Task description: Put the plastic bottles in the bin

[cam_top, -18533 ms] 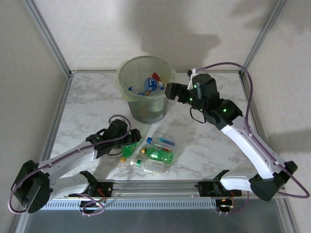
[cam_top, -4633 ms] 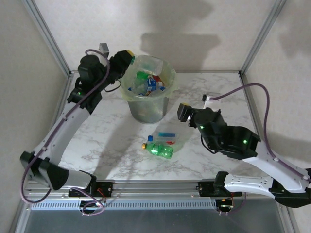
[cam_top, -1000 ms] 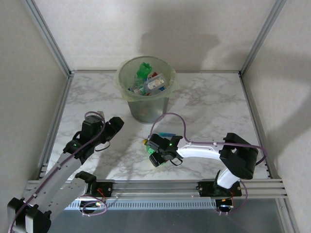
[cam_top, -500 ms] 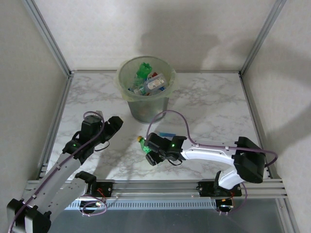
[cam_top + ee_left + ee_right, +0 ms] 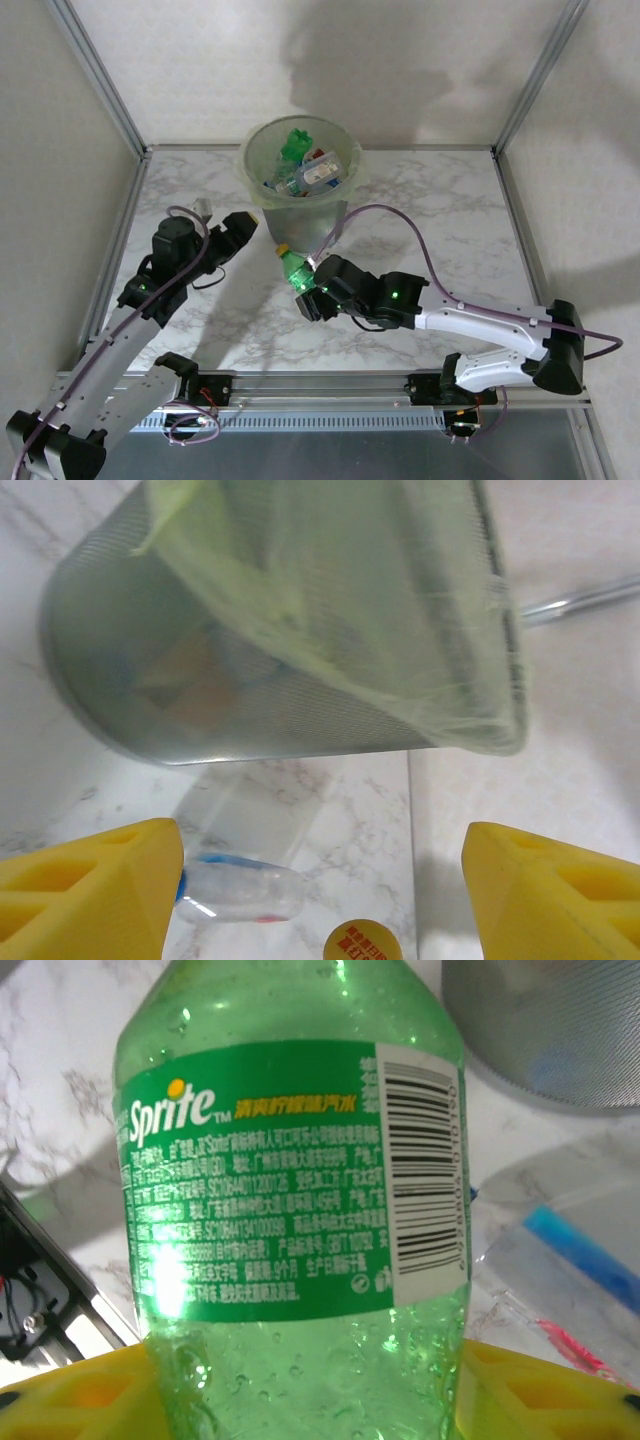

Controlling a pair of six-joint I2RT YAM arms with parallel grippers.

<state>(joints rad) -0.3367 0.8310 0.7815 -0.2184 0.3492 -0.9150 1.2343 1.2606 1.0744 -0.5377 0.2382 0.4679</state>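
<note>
Here the right gripper (image 5: 312,290) is clasping a green Sprite bottle (image 5: 290,1180) around its lower body, its yellow fingers (image 5: 80,1400) pressing in from both sides. The bottle is being held tilted over the marble table (image 5: 450,210), its yellow cap (image 5: 283,250) pointing toward the bin (image 5: 247,170) and sitting just short of the near wall. The left gripper (image 5: 238,228) is hovering left of the bin, jaws spread with nothing between them. Several bottles (image 5: 305,170) are lying heaped inside the bin, and a clear blue-labelled bottle (image 5: 240,890) is resting on the table just in front of it.
</note>
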